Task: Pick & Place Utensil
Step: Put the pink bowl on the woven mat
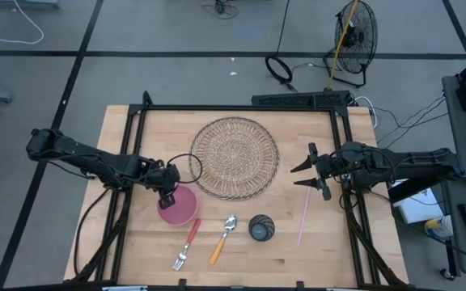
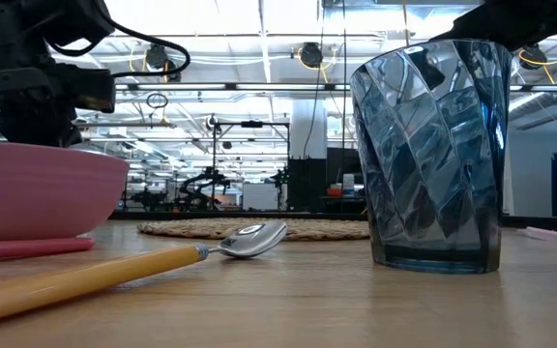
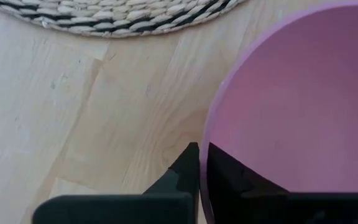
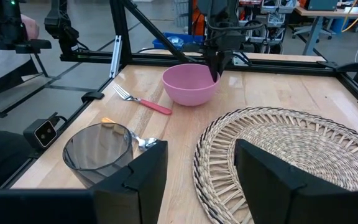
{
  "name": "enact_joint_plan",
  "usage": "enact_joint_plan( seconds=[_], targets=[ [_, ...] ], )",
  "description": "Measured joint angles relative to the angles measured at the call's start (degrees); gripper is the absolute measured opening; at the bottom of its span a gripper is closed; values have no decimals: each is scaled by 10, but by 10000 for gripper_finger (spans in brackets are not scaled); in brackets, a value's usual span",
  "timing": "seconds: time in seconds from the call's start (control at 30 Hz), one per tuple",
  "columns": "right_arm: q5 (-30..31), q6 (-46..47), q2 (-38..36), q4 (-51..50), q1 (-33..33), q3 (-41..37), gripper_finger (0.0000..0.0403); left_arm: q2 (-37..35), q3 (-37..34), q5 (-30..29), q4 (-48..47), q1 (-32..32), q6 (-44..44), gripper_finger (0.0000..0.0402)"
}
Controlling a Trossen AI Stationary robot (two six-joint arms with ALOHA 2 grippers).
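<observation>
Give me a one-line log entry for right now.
left gripper: shut on bowl rim | right gripper: open, beside mat, holding nothing | fork, spoon, cup: on table, untouched

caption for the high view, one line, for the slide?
Left gripper pinches the pink bowl's rim; right gripper waits open beside the woven mat.

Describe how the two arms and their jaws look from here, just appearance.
Both arms are black and jointed, built of slim tubular links with black cables looping alongside. The left gripper is a compact dark block. The right gripper carries two pointed, wedge-shaped black jaws; its wrist view shows them as broad, flat-faced matte slabs. No markings are visible on them.
</observation>
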Motion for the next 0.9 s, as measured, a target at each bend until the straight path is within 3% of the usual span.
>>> enact_joint_plan(
  seconds=[0.27,0.47,0.6,0.9],
  targets=[
    [0,0,0,0,0,0,176,0,0,16,36,2,8,7],
    [0,0,0,0,0,0,176,0,0,34,64,21,13,21],
    [0,0,0,0,0,0,176,-4,0,47,98,43,28,7],
    [0,0,0,0,0,0,176,-24,0,44,192,121,66,15]
  ],
)
